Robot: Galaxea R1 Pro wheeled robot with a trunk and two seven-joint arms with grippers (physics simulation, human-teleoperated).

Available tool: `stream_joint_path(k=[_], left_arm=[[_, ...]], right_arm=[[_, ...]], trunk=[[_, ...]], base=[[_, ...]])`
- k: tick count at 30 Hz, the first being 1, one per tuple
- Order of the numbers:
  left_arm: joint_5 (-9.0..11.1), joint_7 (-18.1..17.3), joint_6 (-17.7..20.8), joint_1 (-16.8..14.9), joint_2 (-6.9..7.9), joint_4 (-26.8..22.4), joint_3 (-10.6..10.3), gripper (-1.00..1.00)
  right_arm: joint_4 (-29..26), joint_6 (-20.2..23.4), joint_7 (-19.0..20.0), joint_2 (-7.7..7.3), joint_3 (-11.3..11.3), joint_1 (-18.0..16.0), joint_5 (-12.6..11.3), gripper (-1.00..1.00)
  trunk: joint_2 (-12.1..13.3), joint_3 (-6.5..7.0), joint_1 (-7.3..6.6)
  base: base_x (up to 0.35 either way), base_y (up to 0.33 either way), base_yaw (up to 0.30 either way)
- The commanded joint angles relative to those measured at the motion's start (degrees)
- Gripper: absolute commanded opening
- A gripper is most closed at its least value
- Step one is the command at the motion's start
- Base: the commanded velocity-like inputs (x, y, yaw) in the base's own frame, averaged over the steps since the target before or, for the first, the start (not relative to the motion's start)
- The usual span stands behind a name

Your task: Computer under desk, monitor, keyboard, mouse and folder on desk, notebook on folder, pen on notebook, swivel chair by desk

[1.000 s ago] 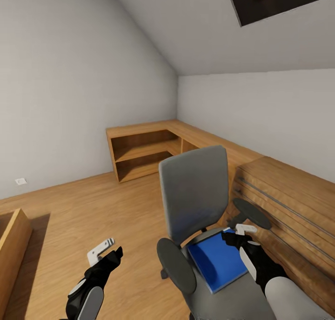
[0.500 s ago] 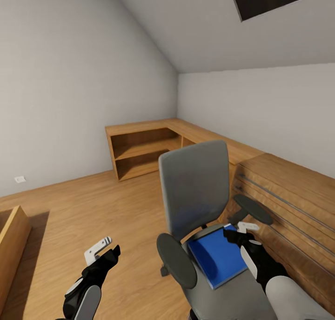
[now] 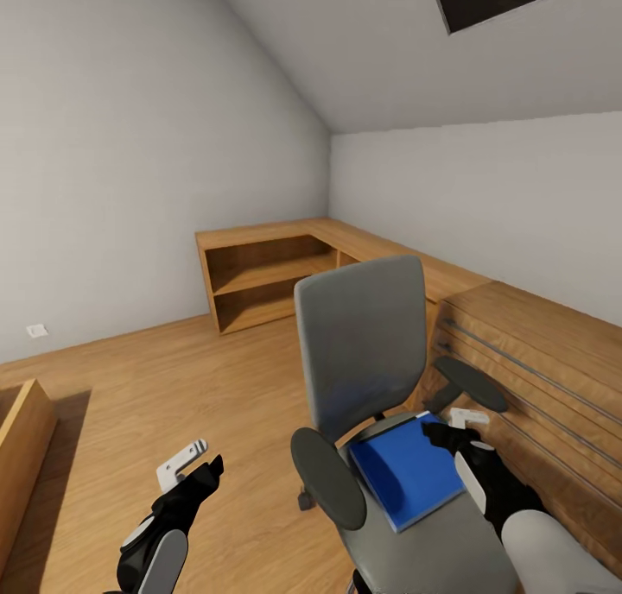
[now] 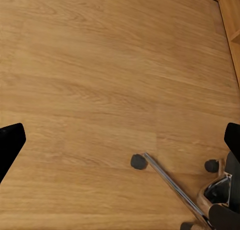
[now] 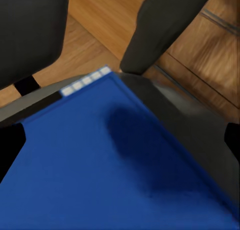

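The swivel chair [image 3: 358, 344] stands in the middle with its grey back toward the room corner. A bright blue folder [image 3: 404, 475] lies flat on its seat. My right gripper [image 3: 456, 426] hovers open over the folder's far right corner, beside the right armrest [image 3: 471, 384]. In the right wrist view the folder [image 5: 115, 170] lies just under the open right gripper [image 5: 120, 145], its black fingertips [image 5: 10, 150] wide apart. My left gripper [image 3: 186, 464] hangs open over bare floor left of the chair. The left wrist view has the open left gripper [image 4: 120, 145] beside the chair's chrome base [image 4: 172, 185].
Low wooden shelving [image 3: 268, 274] runs along the back corner. A slatted wooden unit [image 3: 536, 361] stands close to the chair's right side. A wooden box edge [image 3: 22, 439] sits at the left. Light wood floor [image 3: 173, 378] stretches out on the left.
The view has tilted a little. My right gripper has shifted slightly rightward over the folder's far corner. The left gripper has hardly moved.
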Motion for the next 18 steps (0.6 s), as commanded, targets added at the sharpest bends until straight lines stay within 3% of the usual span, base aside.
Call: stream_joint_path(k=[1, 9, 13, 18], left_arm=[[0.39, 0.43, 0.13, -0.04, 0.0, -0.08, -0.04, 1.0], [0.23, 0.43, 0.13, -0.04, 0.0, -0.06, -0.04, 1.0], [0.17, 0.43, 0.13, -0.04, 0.0, 0.0, -0.04, 1.0], [0.14, 0.43, 0.13, -0.04, 0.0, 0.05, -0.04, 1.0]], right_arm=[[-0.59, 0.79, -0.23, -0.09, 0.04, -0.01, -0.49, 1.0], [-6.67, 6.91, -0.27, -0.34, -0.28, -0.07, -0.49, 1.0], [-10.56, 10.78, -0.27, -0.38, -1.39, -0.09, -0.52, 1.0], [-12.21, 12.44, -0.24, -0.34, -3.28, -0.09, -0.64, 1.0]], trunk=[[-0.03, -0.06, -0.01], [-0.03, -0.06, -0.01], [-0.03, -0.06, -0.01], [-0.03, -0.06, -0.01]], base=[[0.0, 0.0, 0.0], [0.0, 0.0, 0.0], [0.0, 0.0, 0.0], [0.0, 0.0, 0.0]])
